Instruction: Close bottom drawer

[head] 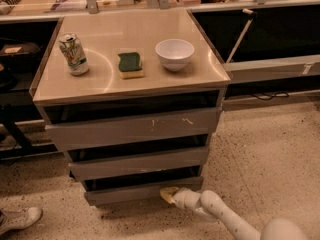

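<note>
The bottom drawer (135,191) is the lowest, narrowest grey front of the cabinet, sticking out only a little, with a dark gap above it. The middle drawer (140,163) and the scratched top drawer (132,128) stand above it, each also slightly out. My gripper (167,194) is low near the floor, its yellowish tip against the right part of the bottom drawer's front. My white arm (225,216) runs back to the lower right.
On the cabinet top (100,81) stand a can (73,53), a green sponge (130,65) and a white bowl (174,54). A shoe (17,219) lies on the speckled floor at the lower left. Dark shelving stands on both sides.
</note>
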Robot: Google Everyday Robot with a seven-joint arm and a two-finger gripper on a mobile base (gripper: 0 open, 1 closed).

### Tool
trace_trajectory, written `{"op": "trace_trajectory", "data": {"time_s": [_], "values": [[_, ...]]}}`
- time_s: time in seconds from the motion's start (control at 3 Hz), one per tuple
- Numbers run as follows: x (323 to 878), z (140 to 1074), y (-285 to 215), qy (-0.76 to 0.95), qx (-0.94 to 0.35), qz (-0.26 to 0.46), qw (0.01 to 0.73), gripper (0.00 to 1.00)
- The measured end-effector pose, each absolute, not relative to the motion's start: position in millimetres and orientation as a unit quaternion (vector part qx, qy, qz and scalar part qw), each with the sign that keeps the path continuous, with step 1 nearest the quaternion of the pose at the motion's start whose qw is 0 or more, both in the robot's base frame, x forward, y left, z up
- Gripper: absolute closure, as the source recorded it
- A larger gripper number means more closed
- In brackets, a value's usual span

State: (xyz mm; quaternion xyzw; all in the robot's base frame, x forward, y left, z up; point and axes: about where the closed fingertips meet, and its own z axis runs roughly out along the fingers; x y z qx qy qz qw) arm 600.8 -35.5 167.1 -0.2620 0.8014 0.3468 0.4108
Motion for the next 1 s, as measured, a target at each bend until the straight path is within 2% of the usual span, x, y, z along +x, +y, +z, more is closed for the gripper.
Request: {"op": "trace_trajectory", "data": {"time_s": [0.67,1.0], "values": [[604,167,-34,0.801,-0.259,0.346,0.415,1.0],[633,171,-25,0.793,-0.254,0.337,0.44,1.0]]}}
